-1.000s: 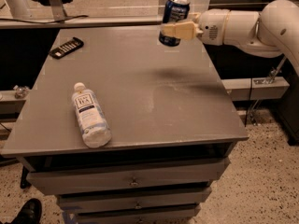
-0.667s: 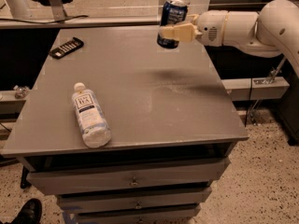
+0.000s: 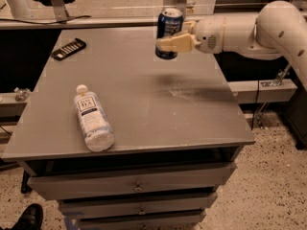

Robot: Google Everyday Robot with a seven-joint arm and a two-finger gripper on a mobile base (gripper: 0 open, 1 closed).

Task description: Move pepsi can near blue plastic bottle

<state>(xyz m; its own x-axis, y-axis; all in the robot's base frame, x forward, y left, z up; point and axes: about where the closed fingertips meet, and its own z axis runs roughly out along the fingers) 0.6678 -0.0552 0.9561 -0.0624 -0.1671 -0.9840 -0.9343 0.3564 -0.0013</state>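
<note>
The pepsi can (image 3: 169, 27), dark blue with a silver top, hangs upright in the air above the far right part of the grey table (image 3: 144, 104). My gripper (image 3: 172, 41) is shut on the can, reaching in from the right on the white arm (image 3: 240, 32). The blue plastic bottle (image 3: 92, 118), pale with a white cap and a dark blue TEA label, lies on its side near the table's front left, well apart from the can.
A black remote-like bar (image 3: 68, 48) lies at the table's far left. Drawers (image 3: 134, 186) sit under the tabletop. A dark shoe (image 3: 29, 217) is on the speckled floor at the lower left. A ledge runs behind the table.
The gripper with the can has shifted slightly to the left over the table. The bottle and the remote have not moved.
</note>
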